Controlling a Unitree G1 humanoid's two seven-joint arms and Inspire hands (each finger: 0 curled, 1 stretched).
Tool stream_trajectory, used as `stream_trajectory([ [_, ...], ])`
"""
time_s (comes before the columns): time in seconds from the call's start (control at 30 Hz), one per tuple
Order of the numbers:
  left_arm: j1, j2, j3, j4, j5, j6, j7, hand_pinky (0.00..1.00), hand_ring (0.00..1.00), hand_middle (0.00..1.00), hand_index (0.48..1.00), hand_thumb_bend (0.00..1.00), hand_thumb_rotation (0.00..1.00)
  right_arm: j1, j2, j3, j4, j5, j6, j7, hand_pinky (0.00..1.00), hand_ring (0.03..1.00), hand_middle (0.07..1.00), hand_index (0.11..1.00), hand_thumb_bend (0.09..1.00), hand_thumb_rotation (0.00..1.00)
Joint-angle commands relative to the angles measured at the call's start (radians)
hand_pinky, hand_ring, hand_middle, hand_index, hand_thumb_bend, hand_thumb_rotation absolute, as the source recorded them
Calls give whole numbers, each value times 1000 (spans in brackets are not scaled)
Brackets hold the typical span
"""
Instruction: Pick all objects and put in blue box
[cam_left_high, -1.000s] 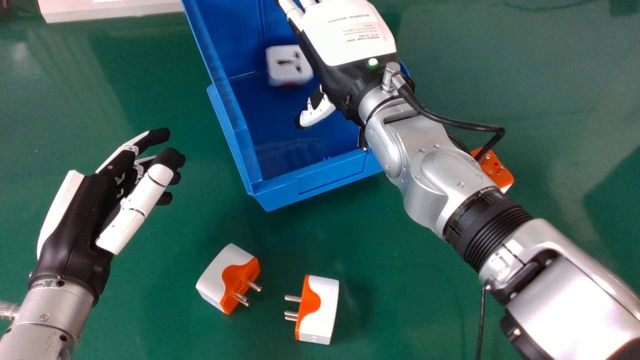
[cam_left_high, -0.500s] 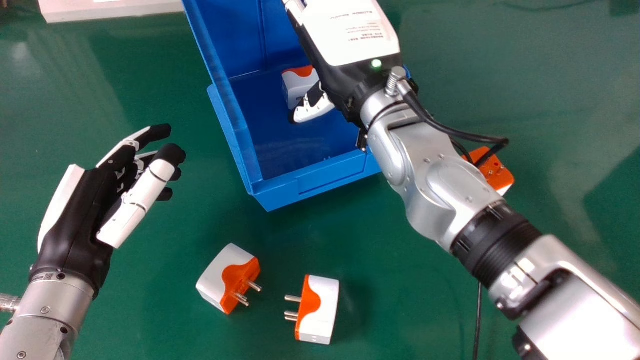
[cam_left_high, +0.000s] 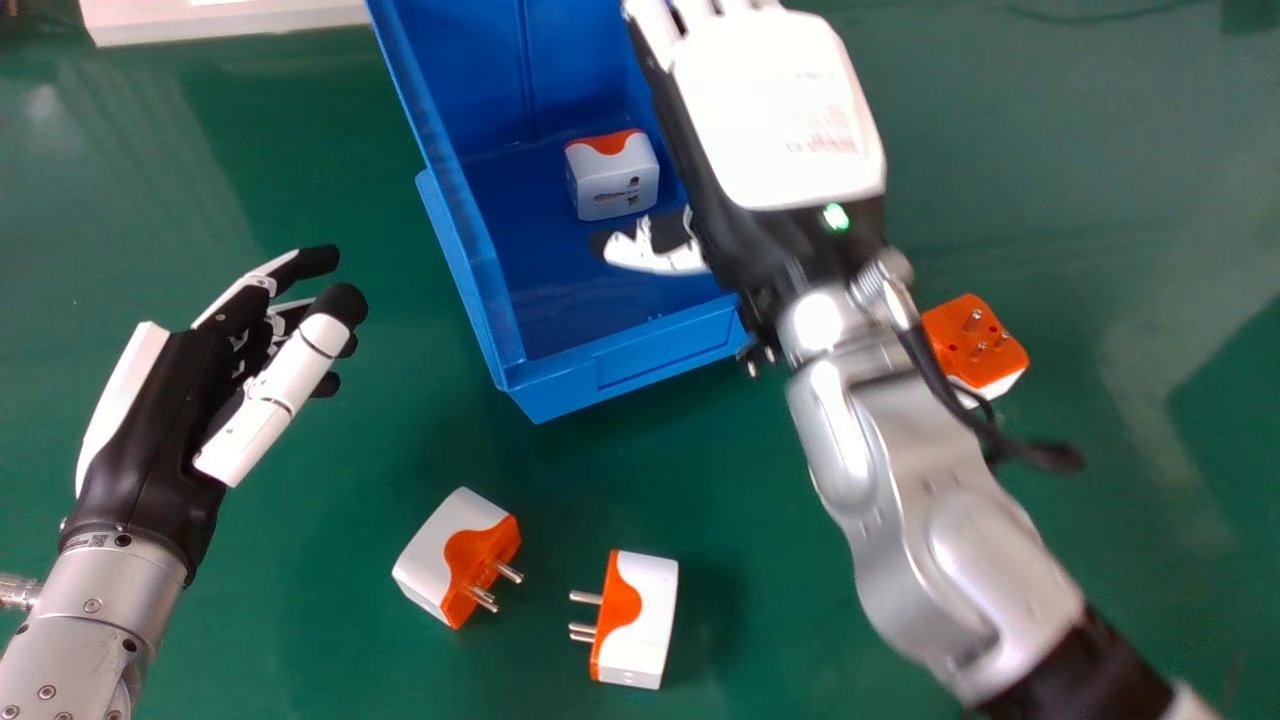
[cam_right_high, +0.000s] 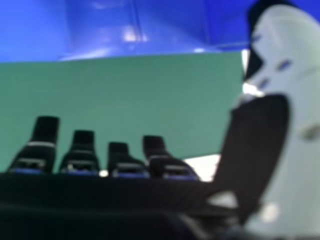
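Observation:
In the head view my right hand is open, palm down, above the right side of the blue box, its thumb over the box floor. The right hand in the right hand view has nothing in its grasp, with the blue box beyond. One white and orange adapter rests inside the box. A second adapter and a third adapter lie in front of it, pins exposed. Another adapter lies pins up beside my right wrist. My left hand is half-curled at the left.
A white object stands on the green table at the back left. The box's raised left wall lies between my two hands. My right forearm crosses the table's right side, with a cable looping near the right adapter.
The adapter in the box has tipped over and come to rest away from my right hand. My right hand has moved right and nearer. My left hand has barely shifted.

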Motion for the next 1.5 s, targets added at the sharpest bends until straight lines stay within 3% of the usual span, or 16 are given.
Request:
stream_trajectory([
  [0.0,-9,17,5,-5,2,-31,0,682,756,778,854,658,794,68,-4,-25,-124,-41,11,-3,871,951,996,935,555,197],
  [0.2,-12,22,12,10,-7,-45,-5,678,755,777,854,662,794,301,11,-40,-344,-109,36,-3,926,982,999,961,509,240],
  [0.4,-10,32,14,14,-1,-54,-6,677,754,775,855,669,800,522,49,-52,-457,-157,24,-91,971,998,1000,984,473,294],
  [0.6,-2,36,17,12,-3,-60,-10,677,754,775,857,654,809,684,76,-74,-464,-164,-3,-209,954,1000,1000,973,476,321],
  [0.77,2,37,22,12,-5,-66,-12,678,755,775,857,650,813,763,69,-129,-466,-177,4,-219,932,996,1000,962,477,331],
  [1.1,11,39,30,11,-15,-80,-21,678,755,776,859,630,818,789,95,-222,-447,-161,37,-146,889,982,1000,944,488,327],
  [1.47,9,42,29,18,-10,-89,-20,677,756,776,859,629,819,686,102,-304,-331,-121,67,-59,851,954,986,924,506,316],
])
